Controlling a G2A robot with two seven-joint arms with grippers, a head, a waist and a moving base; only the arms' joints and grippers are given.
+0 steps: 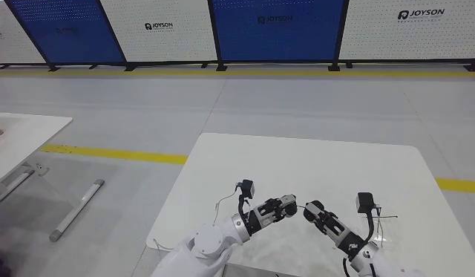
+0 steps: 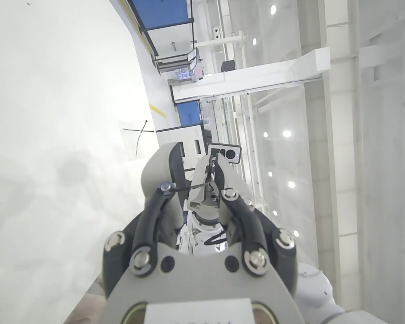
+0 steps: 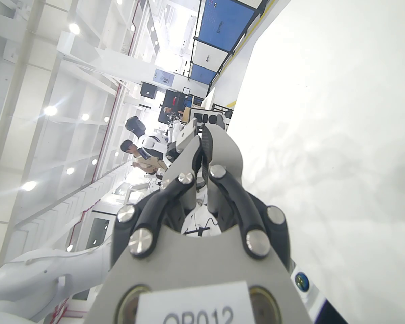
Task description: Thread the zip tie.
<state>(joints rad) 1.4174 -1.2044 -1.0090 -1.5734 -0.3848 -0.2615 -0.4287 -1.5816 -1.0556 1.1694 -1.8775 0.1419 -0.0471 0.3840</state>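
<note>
Where the two arms met above the near edge of the white table [image 1: 297,158], the left gripper [image 1: 289,204] hung with its jaws apart, gripping nothing that could be made out; in its own wrist view its fingers [image 2: 176,166] stood either side of a gap, and the black zip tie [image 2: 189,187] ran across that gap, one end near the base of one finger; just beside it, tip to tip, the right gripper [image 1: 309,206] was closed on the tie's other end, its pads [image 3: 206,143] pressed together; further right, well apart from both grippers, loose zip ties [image 1: 382,217] lay crossed flat on the table.
</note>
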